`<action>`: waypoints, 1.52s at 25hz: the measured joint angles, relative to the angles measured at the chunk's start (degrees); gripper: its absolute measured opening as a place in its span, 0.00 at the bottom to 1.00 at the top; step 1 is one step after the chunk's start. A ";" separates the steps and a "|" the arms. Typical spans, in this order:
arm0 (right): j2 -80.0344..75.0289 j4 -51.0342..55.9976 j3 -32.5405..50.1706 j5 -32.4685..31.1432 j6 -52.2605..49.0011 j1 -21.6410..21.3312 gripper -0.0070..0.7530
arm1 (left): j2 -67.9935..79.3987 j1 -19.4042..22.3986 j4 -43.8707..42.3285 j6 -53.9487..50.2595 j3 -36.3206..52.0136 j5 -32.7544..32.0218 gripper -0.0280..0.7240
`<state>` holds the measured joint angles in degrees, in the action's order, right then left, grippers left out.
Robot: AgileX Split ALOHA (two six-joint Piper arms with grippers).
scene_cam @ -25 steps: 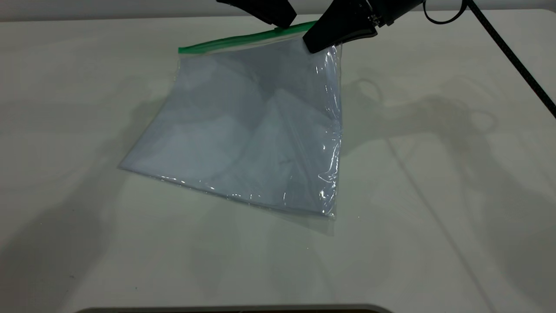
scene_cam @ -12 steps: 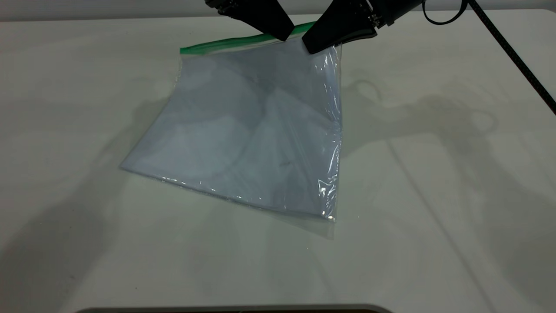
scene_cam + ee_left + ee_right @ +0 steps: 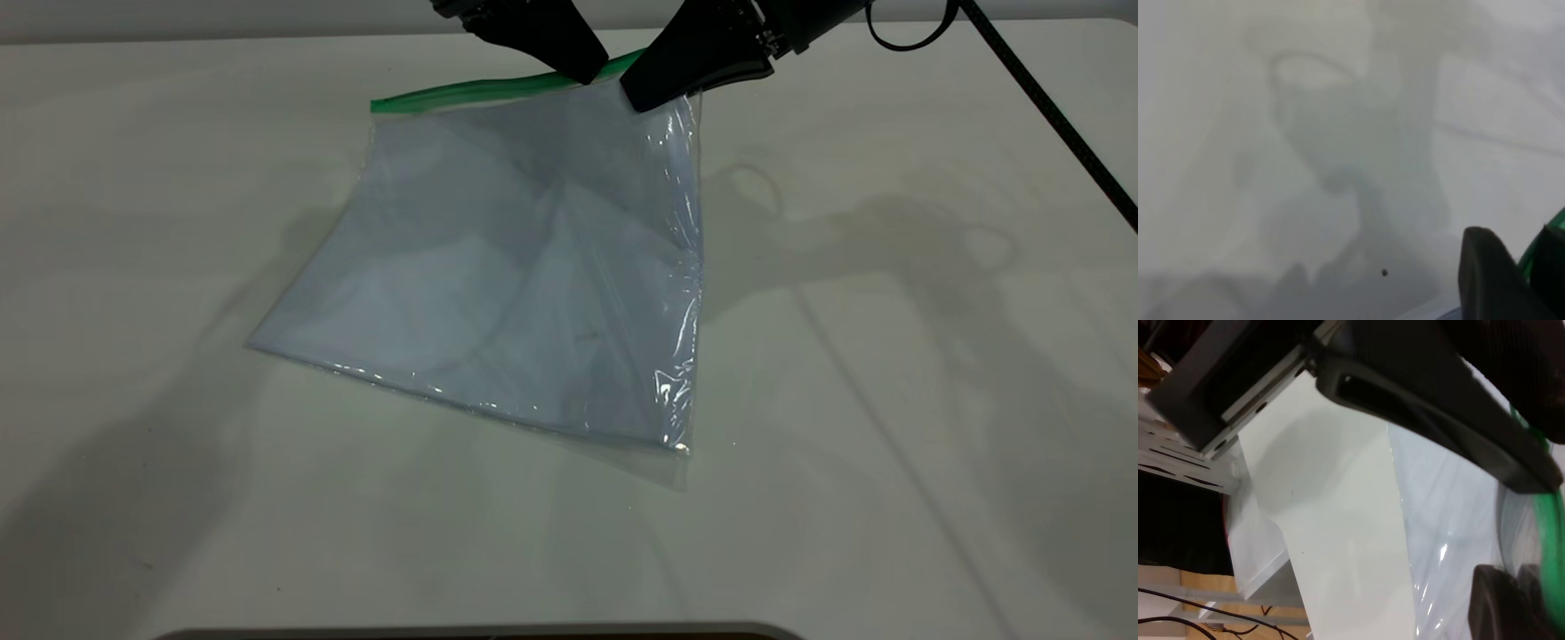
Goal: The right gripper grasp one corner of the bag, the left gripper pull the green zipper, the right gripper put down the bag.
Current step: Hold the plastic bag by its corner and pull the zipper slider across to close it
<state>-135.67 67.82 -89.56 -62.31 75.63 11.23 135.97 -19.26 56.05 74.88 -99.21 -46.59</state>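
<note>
The bag (image 3: 516,267) is a clear crinkly pouch with pale sheets inside; its near edge rests on the table and its far edge is lifted. Along that far edge runs the green zipper (image 3: 480,87). My right gripper (image 3: 642,94) is shut on the bag's far right corner, and the right wrist view shows its fingers (image 3: 1495,600) pinching the plastic (image 3: 1451,520) beside the green strip (image 3: 1551,540). Just left of it, my left gripper (image 3: 583,73) sits on the zipper. In the left wrist view its two dark fingers (image 3: 1488,277) close round the green strip (image 3: 1537,257).
A black cable (image 3: 1049,116) runs from the right arm across the table's far right. A dark rim (image 3: 462,633) lies at the table's front edge. Grey rig framework (image 3: 1198,453) stands past the table edge in the right wrist view.
My left gripper has come down from above the zipper onto it, close to the right gripper. The right gripper and the bag have barely moved.
</note>
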 joint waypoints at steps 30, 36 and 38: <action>0.00 0.31 -3.22 -3.38 0.00 -5.57 0.05 | -0.11 0.58 0.15 4.34 -0.04 3.24 0.05; 0.00 0.44 -3.26 -3.38 0.00 -5.90 0.05 | -0.27 1.45 0.52 4.40 -0.04 2.89 0.05; 0.00 0.44 -3.32 -3.43 0.00 -6.07 0.05 | -0.39 1.51 1.17 4.57 -0.04 2.89 0.05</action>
<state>-135.67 68.26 -92.87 -65.74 75.63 5.16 135.58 -17.75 57.22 79.46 -99.26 -43.70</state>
